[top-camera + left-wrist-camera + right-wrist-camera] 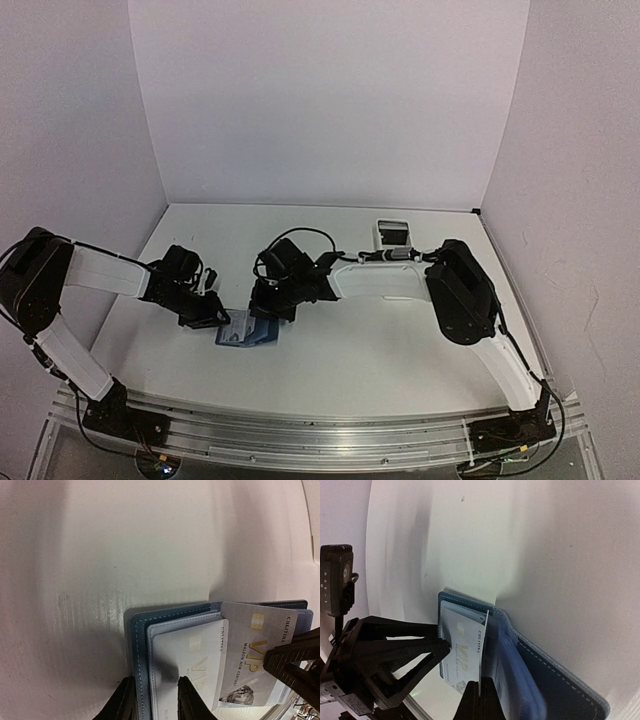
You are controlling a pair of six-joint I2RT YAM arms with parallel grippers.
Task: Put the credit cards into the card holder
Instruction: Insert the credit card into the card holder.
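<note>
The blue card holder (247, 333) lies open on the table between the arms. In the left wrist view its outer edge (136, 645) shows, with one silver VIP credit card (192, 662) tucked in the pale inner pocket. My left gripper (155, 690) is part open over that flap, one finger outside the edge and one on the pocketed card. It also shows in the right wrist view (440, 647). My right gripper (481, 686) is shut on a second silver credit card (255, 647), held on edge (483, 645) at the card holder's fold, beside its darker flap (555, 680).
A small white tray (392, 234) stands at the back right of the white table. Grey walls close in the left, back and right sides. The metal rail (320, 435) with the arm bases runs along the near edge.
</note>
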